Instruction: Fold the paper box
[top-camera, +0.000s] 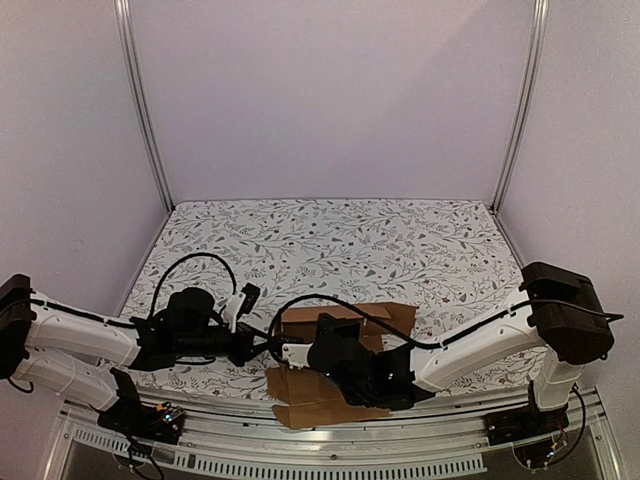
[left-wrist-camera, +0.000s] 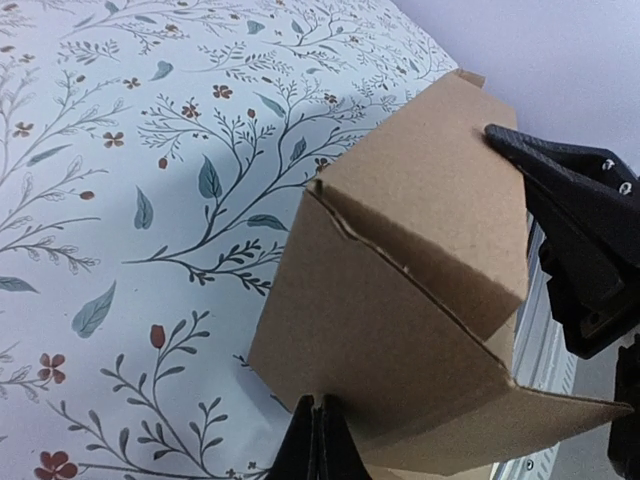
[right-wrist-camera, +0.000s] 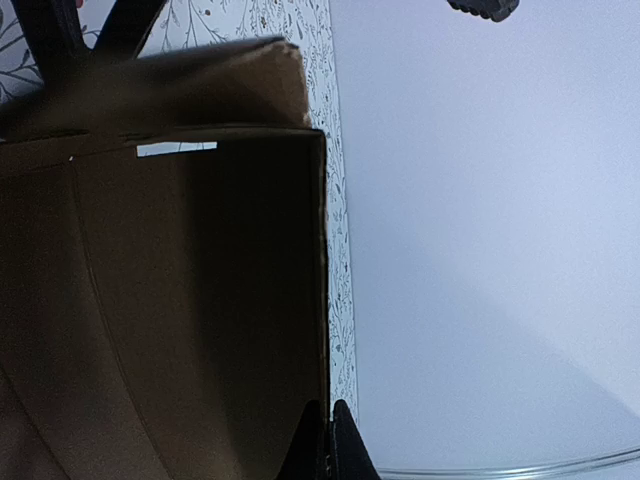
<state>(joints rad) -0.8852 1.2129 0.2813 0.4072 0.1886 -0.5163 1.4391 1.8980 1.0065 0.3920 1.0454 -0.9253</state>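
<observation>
No readable text, label, brand, number or sign appears on anything in these views.

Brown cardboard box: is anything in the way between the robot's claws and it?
No, nothing visible is in the way. The brown cardboard paper box sits right in front of the fingers of the left gripper. The closed right gripper has the cardboard right beside its lower finger. The patterned tablecloth lies around it.
</observation>
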